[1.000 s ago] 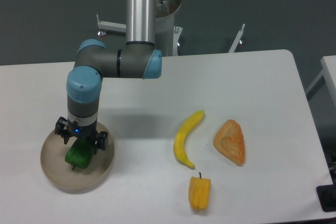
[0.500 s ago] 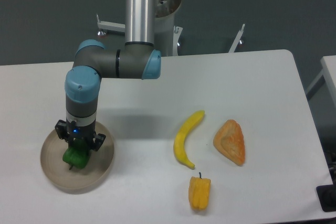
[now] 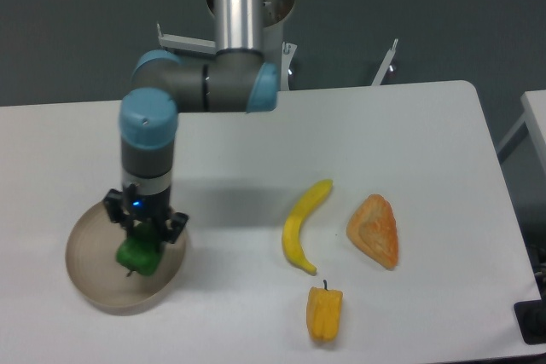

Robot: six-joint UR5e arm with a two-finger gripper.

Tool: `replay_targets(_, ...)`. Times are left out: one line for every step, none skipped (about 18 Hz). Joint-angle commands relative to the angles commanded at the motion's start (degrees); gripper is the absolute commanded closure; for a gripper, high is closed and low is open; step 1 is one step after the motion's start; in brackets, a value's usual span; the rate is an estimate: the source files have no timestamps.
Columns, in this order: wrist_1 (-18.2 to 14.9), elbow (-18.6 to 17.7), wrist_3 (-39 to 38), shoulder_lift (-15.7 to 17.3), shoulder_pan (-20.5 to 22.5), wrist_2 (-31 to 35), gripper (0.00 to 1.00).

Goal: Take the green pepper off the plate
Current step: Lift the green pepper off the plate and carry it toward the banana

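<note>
Camera view from the fixed position: the plate is being seen at about eight o'clock on the white tabletop, close to the front left edge. Only one thing is being carried within its raised rim, the green pepper, which is lying in the right half of the plate, toward three o'clock of the plate's centre, with its short stem pointing down toward six o'clock.

The pincer is being held directly above the pepper, pointing straight down from the arm's blue-capped wrist. Its dark fingers are being closed against the top of the green pepper on both sides, so the pepper is being gripped; whether the pepper is being lifted clear of the plate's floor cannot be told.

Outside the plate, three other things are lying bare on the tabletop, well apart from it. A yellow banana is being seen near the centre, curved from one o'clock to six o'clock. An orange wedge-shaped piece is lying just beside it at three o'clock. A yellow-orange pepper is resting near the front edge, at about six o'clock of the banana.
</note>
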Motion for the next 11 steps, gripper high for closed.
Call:
replay_targets(-1.14, 0.09, 2.55, 0.96, 1.41, 0.00, 0.75)
replay_targets(-2.02, -0.08, 5.27, 1.75, 2.55, 0.09, 0.75)
replay_targets(-2.29, 0.00, 7.91, 2.02, 3.78, 0.09, 0.75)
replay_targets(-2.47, 0.09, 9.94, 2.11, 5.10, 0.09, 0.75)
replay_targets(-2.38, 0.09, 11.70, 2.11, 6.07, 0.17, 0.75)
replay_targets(-2.47, 0.26, 13.63, 1.94, 7.21, 0.18, 0.75)
replay_targets(-2.47, 0.35, 15.48, 2.02, 8.62, 0.09, 0.75)
replay_targets(-2.47, 0.27, 17.76, 2.11, 10.02, 0.09, 0.75)
replay_targets(-2.47, 0.27, 19.87, 2.03, 10.99, 0.09, 0.75)
replay_targets(-2.47, 0.18, 21.54, 1.85, 11.87, 0.09, 0.75)
replay_targets(-2.47, 0.26, 22.95, 1.76, 12.66, 0.17, 0.75)
